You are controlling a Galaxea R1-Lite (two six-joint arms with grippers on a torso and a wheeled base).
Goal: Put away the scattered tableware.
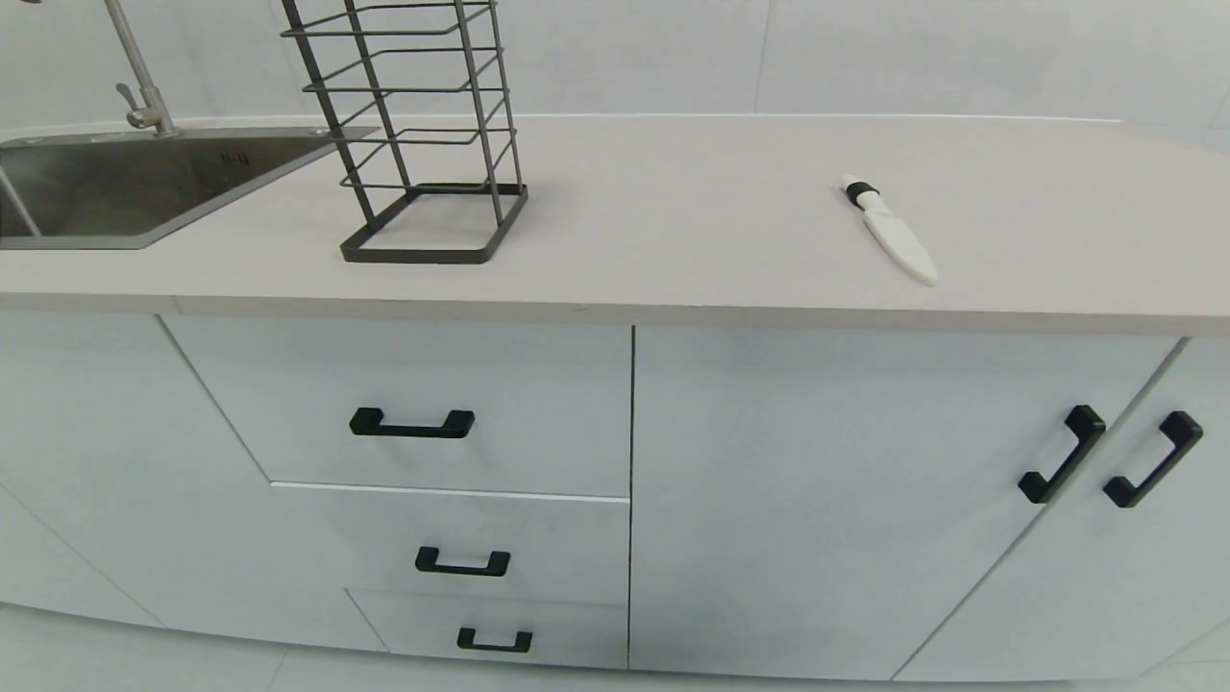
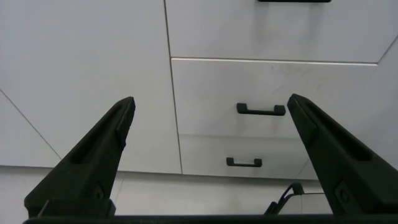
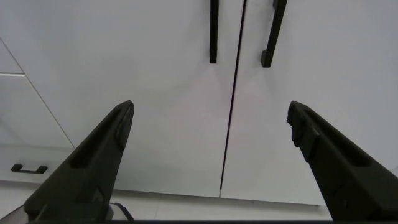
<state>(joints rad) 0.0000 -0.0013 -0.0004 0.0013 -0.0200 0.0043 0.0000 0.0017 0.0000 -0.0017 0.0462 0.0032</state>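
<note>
The left gripper (image 2: 211, 101) and right gripper (image 3: 210, 106) are open; the knife (image 1: 889, 229) looks light, stiff and slippery, so hold its middle.

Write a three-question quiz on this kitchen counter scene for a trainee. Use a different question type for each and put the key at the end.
1. True or false: the white knife lies on the counter, to the right of the wire rack.
2. Multiple choice: how many drawer handles are stacked one above another below the rack? A) two B) three C) five
3. Fill in: the left tool and the right tool are both ____ (open or shut).

Key: 1 true; 2 B; 3 open.
</note>
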